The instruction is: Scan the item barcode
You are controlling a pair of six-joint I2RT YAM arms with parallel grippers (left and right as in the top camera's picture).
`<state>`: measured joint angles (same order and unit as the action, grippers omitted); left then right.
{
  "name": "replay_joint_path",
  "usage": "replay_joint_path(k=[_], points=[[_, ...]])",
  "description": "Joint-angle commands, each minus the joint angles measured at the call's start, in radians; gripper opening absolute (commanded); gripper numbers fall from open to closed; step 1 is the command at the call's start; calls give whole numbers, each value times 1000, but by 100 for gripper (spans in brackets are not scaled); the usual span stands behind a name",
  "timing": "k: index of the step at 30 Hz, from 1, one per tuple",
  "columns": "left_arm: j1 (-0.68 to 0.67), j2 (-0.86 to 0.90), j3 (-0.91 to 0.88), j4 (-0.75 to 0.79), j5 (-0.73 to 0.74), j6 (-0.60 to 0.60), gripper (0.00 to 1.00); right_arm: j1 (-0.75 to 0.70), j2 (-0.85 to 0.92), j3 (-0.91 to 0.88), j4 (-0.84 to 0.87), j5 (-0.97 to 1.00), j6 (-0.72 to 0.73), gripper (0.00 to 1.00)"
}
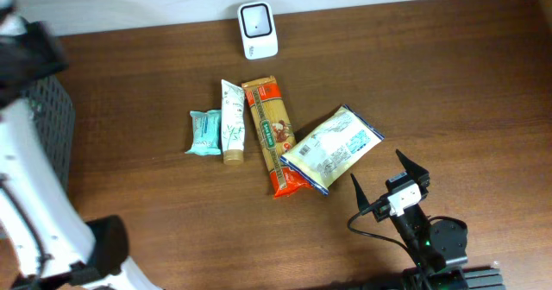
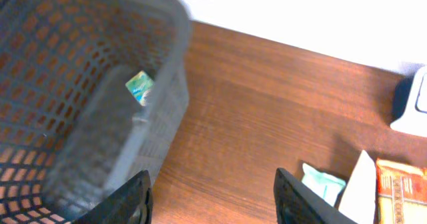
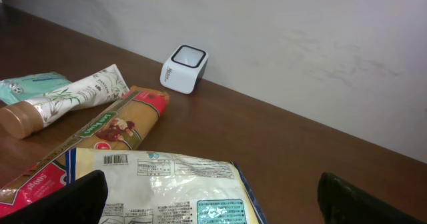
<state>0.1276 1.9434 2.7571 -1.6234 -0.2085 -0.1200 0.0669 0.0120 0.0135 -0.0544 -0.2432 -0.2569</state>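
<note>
Two hands, both empty: my right gripper [image 1: 376,165] stands with jaws spread wide on nothing; my left gripper [image 2: 212,177] hangs apart by the basket [image 2: 80,71] at nine o'clock; the white packet [image 1: 332,148] lies at my right's ten o'clock, overlapping the pasta pack [image 1: 269,130], barcode [image 3: 115,159] face up; I judge I should pinch its near edge, clear of the code, then turn that face toward the scanner [image 1: 257,29] at twelve.

On my feed, matt wood-grain tabletop [image 1: 431,83], glossy plastic pouch [image 1: 332,148], smooth plastic scanner [image 1: 258,30], dull plastic-mesh basket [image 2: 80,64].
</note>
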Motion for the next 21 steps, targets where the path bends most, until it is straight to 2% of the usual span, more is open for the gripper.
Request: replay_joint_path(k=[1,4,9,12,13,15,16,17,18,20,21], points=[[-227,-69,-2,-58,-350,-145,58,-3,-6,-8,-2,9,14,99],[-361,-72,-59,-64,-482,-206,58,-3,-6,-8,-2,9,14,99],[-394,-148,-277,-52,-566,-326,61,-3,-6,-8,-2,9,14,99],[-393,-309,-597,104,-579,-334,64,-3,-6,-8,-2,9,14,98],[-393,-447,-858,313,-544,-241,70,-3,-6,-8,-2,9,14,99],[-384,-568,-1093,572,-408,-64,89,-3,-6,-8,-2,9,14,98],[-345,-654,-1239,760,-238,65,95,-3,-6,-8,-2,9,14,99],[-304,-695,-1299,853,-116,133,100,-3,-6,-8,-2,9,14,99],[-180,-743,-1347,956,154,229,99,-3,-6,-8,-2,9,14,99],[49,-737,-1305,1031,399,225,100,-3,-6,-8,-2,9,14,99],[144,-720,-1280,1070,446,209,99,-3,-6,-8,-2,9,14,99]])
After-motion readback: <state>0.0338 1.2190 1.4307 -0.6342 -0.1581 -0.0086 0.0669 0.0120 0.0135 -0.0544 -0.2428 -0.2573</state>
